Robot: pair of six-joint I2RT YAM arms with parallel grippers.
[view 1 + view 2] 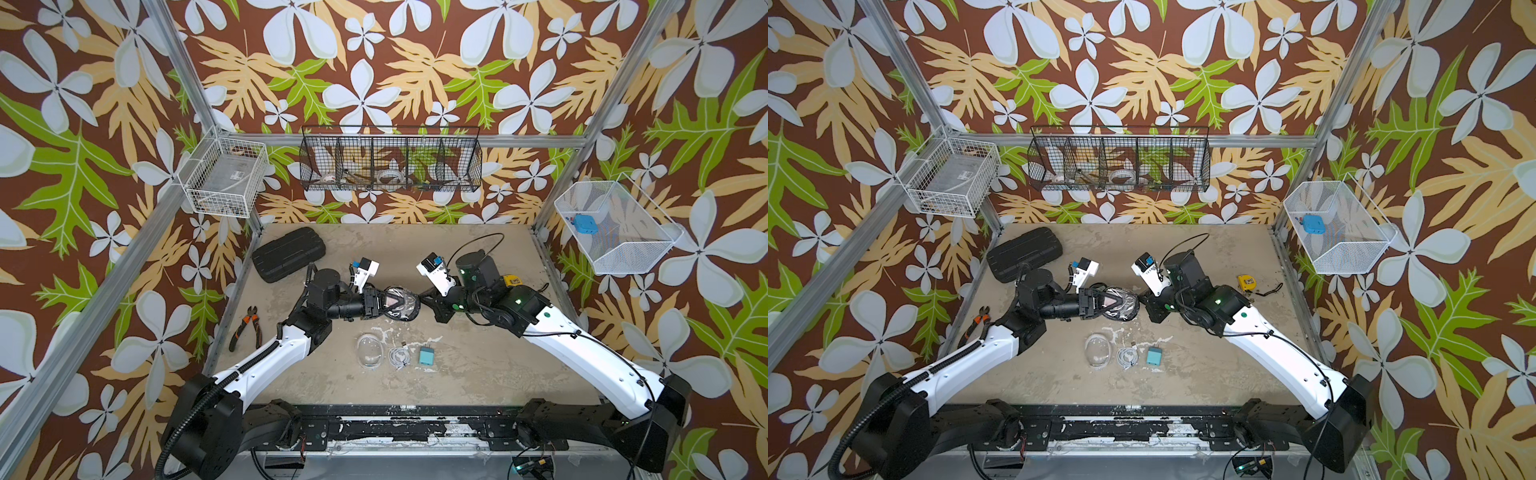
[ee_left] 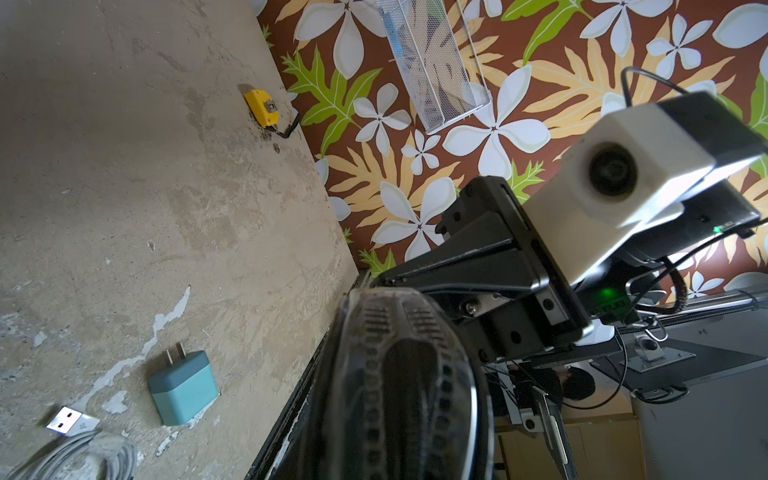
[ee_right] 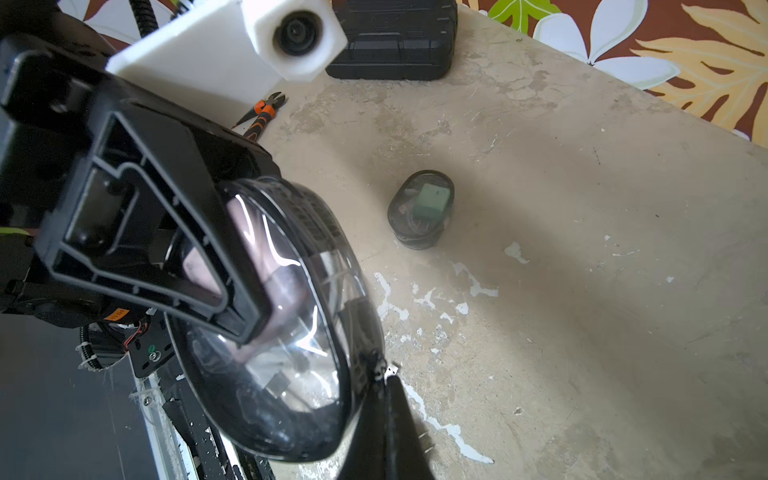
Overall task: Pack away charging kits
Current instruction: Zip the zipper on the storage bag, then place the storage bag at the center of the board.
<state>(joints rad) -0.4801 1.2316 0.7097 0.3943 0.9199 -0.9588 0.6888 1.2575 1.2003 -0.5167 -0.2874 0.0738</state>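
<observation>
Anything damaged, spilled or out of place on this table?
Only wear: the tabletop has white chipped patches around the coiled cable and teal plug. Nothing looks spilled or askew; the clear pouch lies beside them in a row.

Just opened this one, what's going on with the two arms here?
The left gripper holds a black-rimmed pouch off the table, a pink plug block inside it. The right gripper is shut on its zipper pull, so it looks to be working the zip. A second pouch with a green plug block inside lies on the table. The clear-rimmed pouch, coiled cable and teal plug block lie side by side, unpacked.
</observation>
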